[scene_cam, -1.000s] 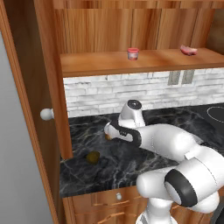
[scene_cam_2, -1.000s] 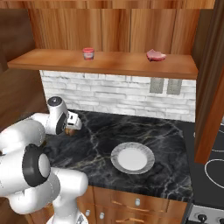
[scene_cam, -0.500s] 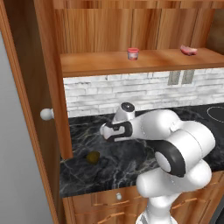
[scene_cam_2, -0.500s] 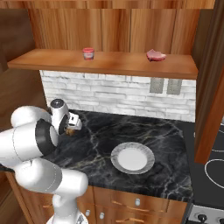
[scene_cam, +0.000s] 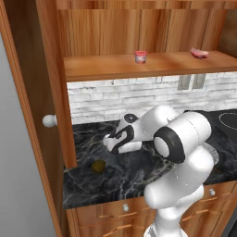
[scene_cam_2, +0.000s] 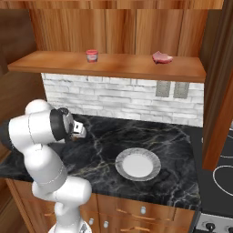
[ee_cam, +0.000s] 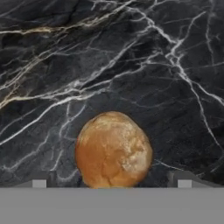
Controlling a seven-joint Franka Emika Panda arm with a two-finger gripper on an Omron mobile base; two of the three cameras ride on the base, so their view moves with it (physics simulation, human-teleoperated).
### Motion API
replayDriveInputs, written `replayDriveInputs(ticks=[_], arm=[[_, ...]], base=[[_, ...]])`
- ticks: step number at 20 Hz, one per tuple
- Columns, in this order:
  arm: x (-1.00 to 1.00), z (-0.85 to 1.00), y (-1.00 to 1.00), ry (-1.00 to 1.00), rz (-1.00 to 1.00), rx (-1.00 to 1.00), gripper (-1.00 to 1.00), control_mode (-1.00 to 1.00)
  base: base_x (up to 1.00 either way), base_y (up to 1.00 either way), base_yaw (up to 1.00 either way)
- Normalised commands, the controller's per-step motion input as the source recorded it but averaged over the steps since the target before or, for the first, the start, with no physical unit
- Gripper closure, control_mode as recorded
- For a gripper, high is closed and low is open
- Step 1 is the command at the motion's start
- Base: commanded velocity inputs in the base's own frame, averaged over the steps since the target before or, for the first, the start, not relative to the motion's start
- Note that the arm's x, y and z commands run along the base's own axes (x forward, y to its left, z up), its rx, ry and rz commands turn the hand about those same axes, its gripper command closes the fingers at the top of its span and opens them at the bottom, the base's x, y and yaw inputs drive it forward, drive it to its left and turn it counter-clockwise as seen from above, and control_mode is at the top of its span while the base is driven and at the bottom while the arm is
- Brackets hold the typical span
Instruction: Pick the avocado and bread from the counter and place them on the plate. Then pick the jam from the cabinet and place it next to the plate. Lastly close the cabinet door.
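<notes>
1. Sitting on the counter, an orange-brown bread ball, framed low in the hand view between the two grey finger tips, one on each side, with marble showing in the gaps; nothing gripped.
2. Hovering over that bread with the gripper spread wide, jaws clear of both flanks; probably lined up this way so a straight descent puts one finger on each side before closing.
3. Lying apart on the same slab, toward its front left edge in the left base view, the dark olive avocado, not touched by anything.
4. Waiting bare farther right along the counter, the plate, white-grey and shallow, with neither food item on it; likely the drop point for both, so a carry across the marble is ahead.
5. Standing on the shelf of the cabinet above the tiled wall, the small red jam jar; a flat pink lump resting farther along the same board, well apart from it.
6. Hanging swung out at the left, the cabinet door with its round white knob, leaving the shelf reachable for the later jam step.
7. Judging progress: early, with no item yet delivered.
</notes>
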Motion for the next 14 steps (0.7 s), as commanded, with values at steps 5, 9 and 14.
replayDriveInputs(ticks=[5, 9, 14], arm=[[0.26, -0.26, 0.05, 0.0, 0.0, 0.0, -1.0, -1.0], [0.27, -0.18, 0.01, 0.0, 0.0, 0.0, -1.0, -1.0], [0.34, -0.19, 0.08, 0.0, 0.0, 0.0, -1.0, -1.0]], base=[[0.0, 0.0, 0.0], [0.0, 0.0, 0.0], [0.0, 0.0, 0.0]])
